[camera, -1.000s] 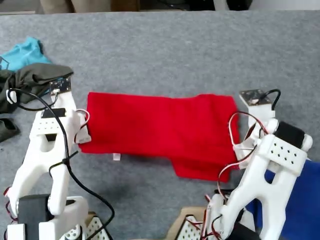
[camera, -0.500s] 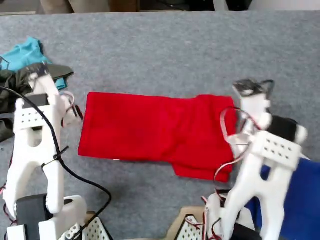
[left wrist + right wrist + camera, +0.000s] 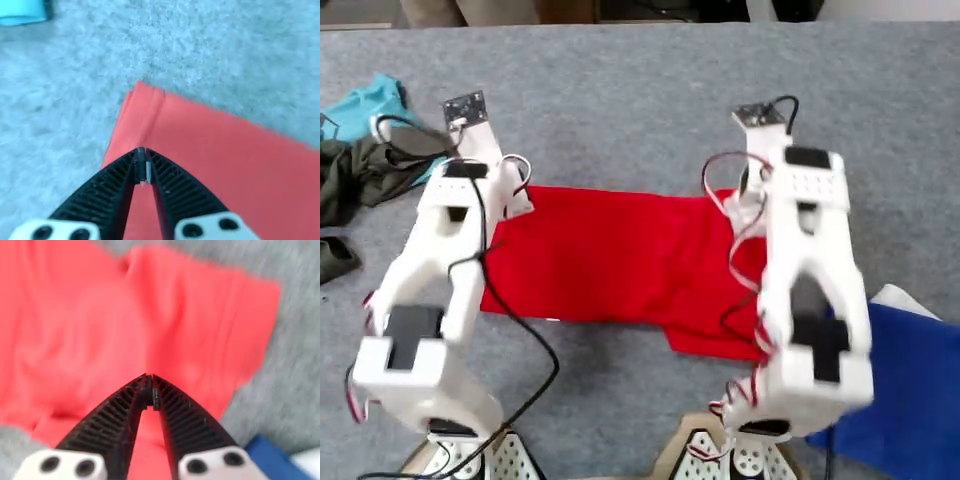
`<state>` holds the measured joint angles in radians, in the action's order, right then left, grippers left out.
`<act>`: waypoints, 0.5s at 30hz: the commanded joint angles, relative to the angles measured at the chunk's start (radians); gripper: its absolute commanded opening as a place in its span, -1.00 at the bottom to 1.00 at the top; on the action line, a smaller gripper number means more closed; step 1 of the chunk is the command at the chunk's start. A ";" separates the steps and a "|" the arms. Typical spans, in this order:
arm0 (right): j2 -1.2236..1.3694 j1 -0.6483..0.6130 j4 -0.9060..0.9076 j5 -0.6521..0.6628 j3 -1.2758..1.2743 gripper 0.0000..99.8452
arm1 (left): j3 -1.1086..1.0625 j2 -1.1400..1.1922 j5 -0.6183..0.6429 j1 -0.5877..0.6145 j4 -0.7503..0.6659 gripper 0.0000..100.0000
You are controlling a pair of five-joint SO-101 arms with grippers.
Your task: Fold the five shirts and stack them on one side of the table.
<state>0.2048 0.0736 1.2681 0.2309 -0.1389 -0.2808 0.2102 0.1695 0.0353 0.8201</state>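
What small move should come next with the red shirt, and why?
The left gripper and right gripper are shut on nothing above the red shirt, which lies flat in a long strip. So probably open both and lower them onto its far edge for another fold.

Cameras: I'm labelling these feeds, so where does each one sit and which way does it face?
High view: fixed above the table, looking down on the red shirt; the left arm and right arm show.
Left wrist view: on the left arm, looking past the left gripper at the red shirt's corner.
Right wrist view: on the right arm, looking past the right gripper at the red shirt and a blue shirt.
Shared: all three see the red shirt.
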 commanded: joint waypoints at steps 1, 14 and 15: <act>0.199 0.025 -0.009 -0.011 0.243 -0.97 | 0.178 0.156 0.002 0.014 0.006 -0.96; 0.845 0.116 0.173 -0.003 1.053 -0.97 | 0.881 0.591 0.009 0.075 0.381 -0.96; 0.874 0.116 0.209 -0.003 1.124 -0.97 | 0.925 0.611 0.009 0.075 0.404 -0.96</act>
<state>0.9889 0.1534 1.4216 0.2340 0.7649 0.5002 0.7687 0.1741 0.0829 1.1853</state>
